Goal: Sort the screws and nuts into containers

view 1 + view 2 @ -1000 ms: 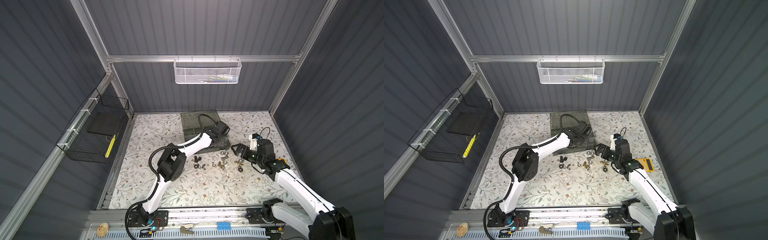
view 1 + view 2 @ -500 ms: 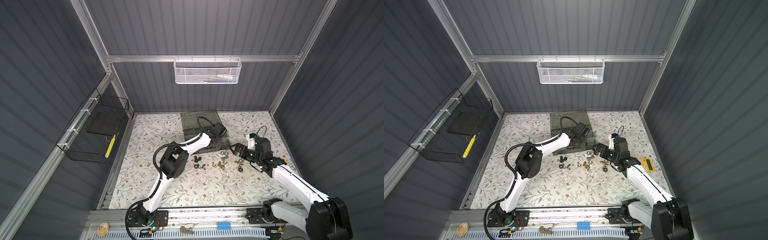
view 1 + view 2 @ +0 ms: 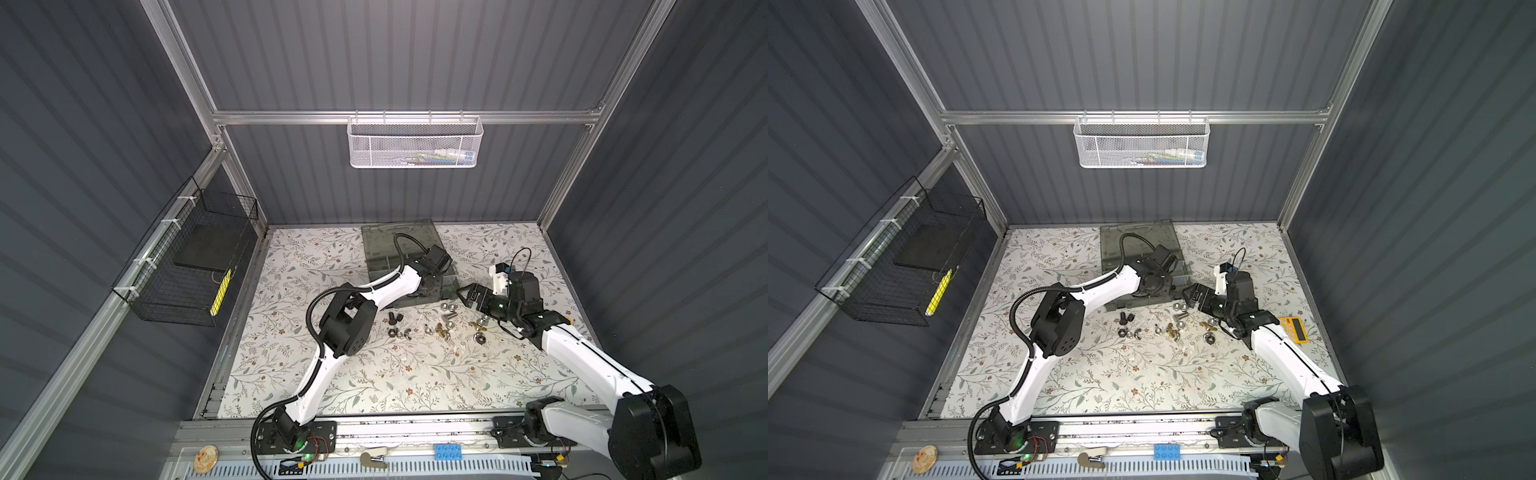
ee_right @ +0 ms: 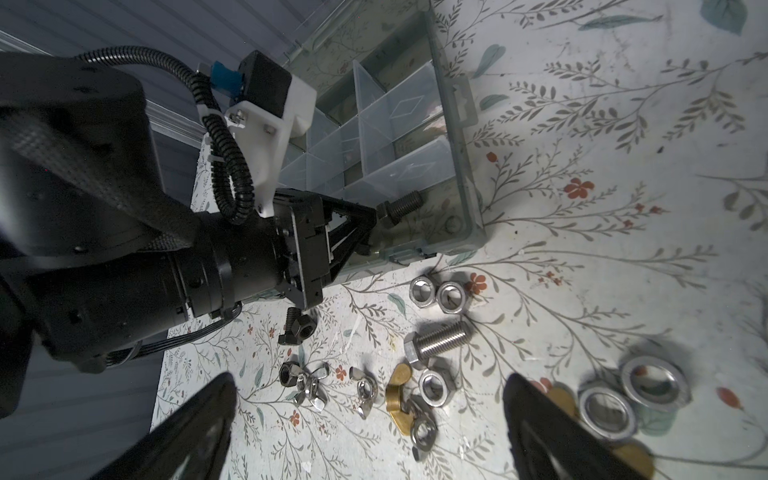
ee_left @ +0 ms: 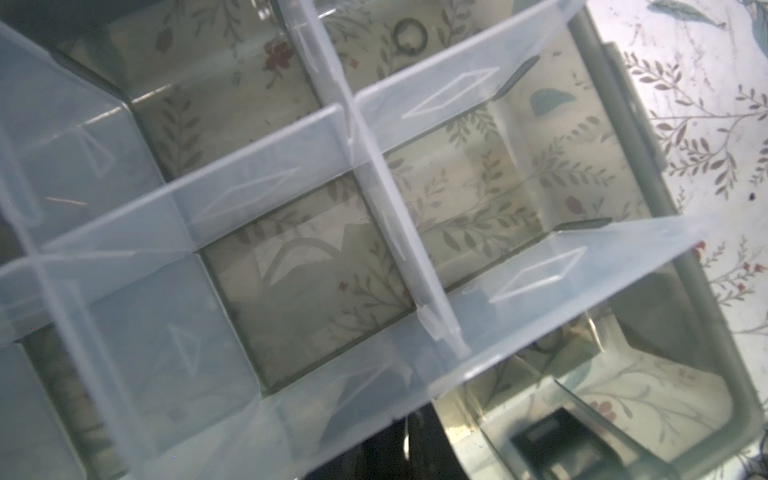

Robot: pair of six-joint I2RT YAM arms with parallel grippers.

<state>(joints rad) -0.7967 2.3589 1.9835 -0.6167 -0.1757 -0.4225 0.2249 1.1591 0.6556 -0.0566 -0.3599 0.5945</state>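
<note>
The organiser case [image 3: 384, 266] lies open at the back middle of the table, its containers split by clear dividers [image 5: 374, 166]. My left gripper [image 4: 374, 218] hangs over the front right compartment, shut on a black bolt [image 4: 400, 205] that sticks out level from its fingertips. In the left wrist view its fingers are only dark shapes under a divider. Loose screws and nuts lie in front of the case: a black bolt and nut [image 3: 395, 318], wing nuts [image 4: 309, 382], a brass wing nut [image 4: 397, 395], a silver bolt [image 4: 440, 340] and silver nuts [image 4: 436, 293]. My right gripper [image 3: 465, 296] hovers open above them, empty.
The case's lid [image 3: 399, 237] lies flat behind it. A yellow device [image 3: 1293, 329] sits on the table by my right arm. A white mesh basket [image 3: 413, 143] hangs on the back wall. A black wire basket [image 3: 187, 257] hangs on the left wall.
My right gripper has edged a little to the left, toward the front of the case. My left gripper has stayed over the case with the bolt.
</note>
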